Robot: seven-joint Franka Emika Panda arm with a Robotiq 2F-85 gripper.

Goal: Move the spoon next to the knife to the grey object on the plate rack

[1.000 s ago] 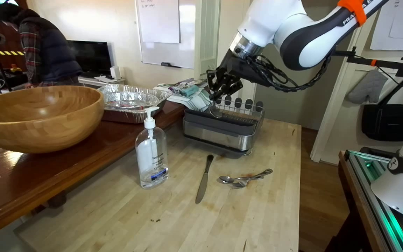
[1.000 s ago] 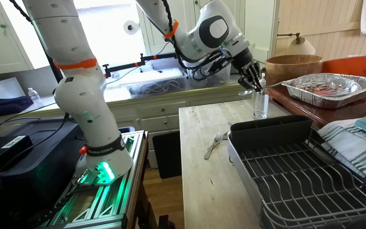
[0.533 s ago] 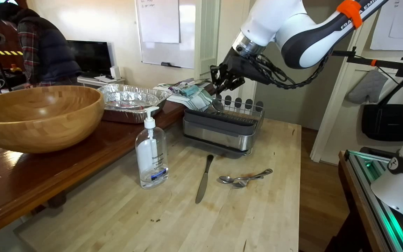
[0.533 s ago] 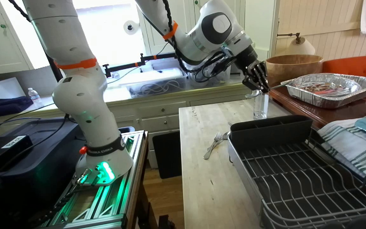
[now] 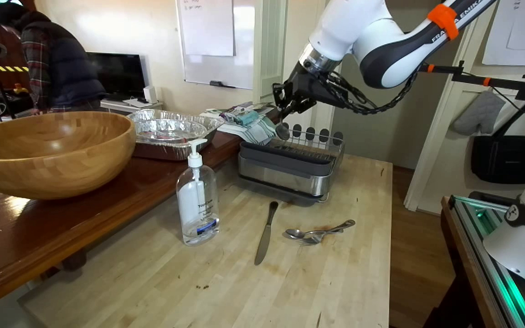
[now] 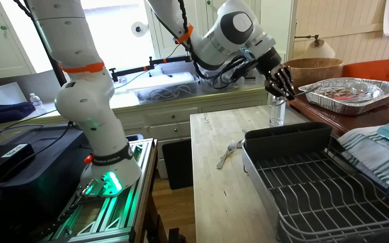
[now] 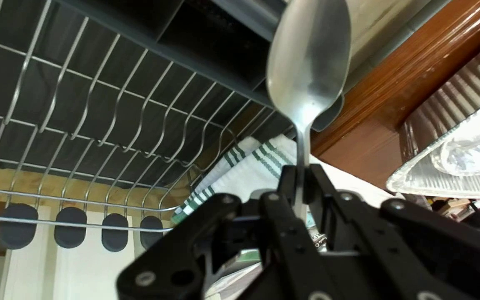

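My gripper (image 5: pixel 286 112) is shut on the handle of a silver spoon (image 7: pixel 306 62). The spoon's bowl sticks out beyond the fingertips (image 7: pixel 301 171) and hangs down at a tilt in an exterior view (image 5: pixel 282 132). The grey cutlery holder (image 6: pixel 289 143) has dark openings and sits on the near end of the plate rack (image 6: pixel 265 194). In the wrist view, the spoon's bowl overlaps the holder (image 7: pixel 206 46), with the rack's wires (image 7: pixel 115 143) to the left. The spoon is above the rack, apart from the holder. The knife (image 5: pixel 265 237) lies on the table.
Another spoon (image 5: pixel 295 233) and a fork (image 5: pixel 313 238) lie crossed right of the knife. A pump bottle (image 5: pixel 197 205) stands left of it. A wooden bowl (image 5: pixel 57 159), foil trays (image 5: pixel 167 130) and a striped towel (image 5: pixel 259 130) lie on the brown table beside the rack.
My gripper has moved right in an exterior view, carrying the spoon toward the foil trays' side. The spoon's bowl has risen slightly above the holder and its tilt has grown. The table items are unmoved.
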